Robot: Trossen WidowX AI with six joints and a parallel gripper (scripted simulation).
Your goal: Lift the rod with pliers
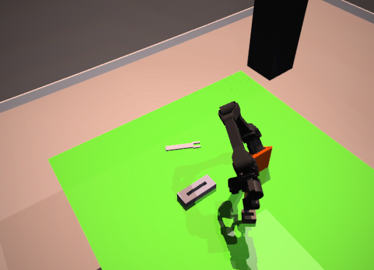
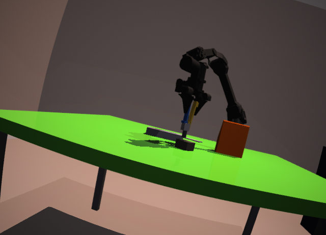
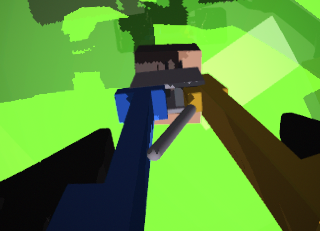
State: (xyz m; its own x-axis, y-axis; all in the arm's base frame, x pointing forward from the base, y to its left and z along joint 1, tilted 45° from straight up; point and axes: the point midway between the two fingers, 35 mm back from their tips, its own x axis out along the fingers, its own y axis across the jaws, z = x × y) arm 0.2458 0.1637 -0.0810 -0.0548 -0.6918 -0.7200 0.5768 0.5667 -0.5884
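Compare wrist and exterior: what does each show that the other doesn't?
Wrist only: a grey round bar slanting between the plier handles.

Exterior only: the orange box by the arm's base, the long channel block, the arm's upper links and the table legs.

Both: the pliers' blue handle and yellow handle, the small holster block below them, and the gripper with its fingers either side of the handles.
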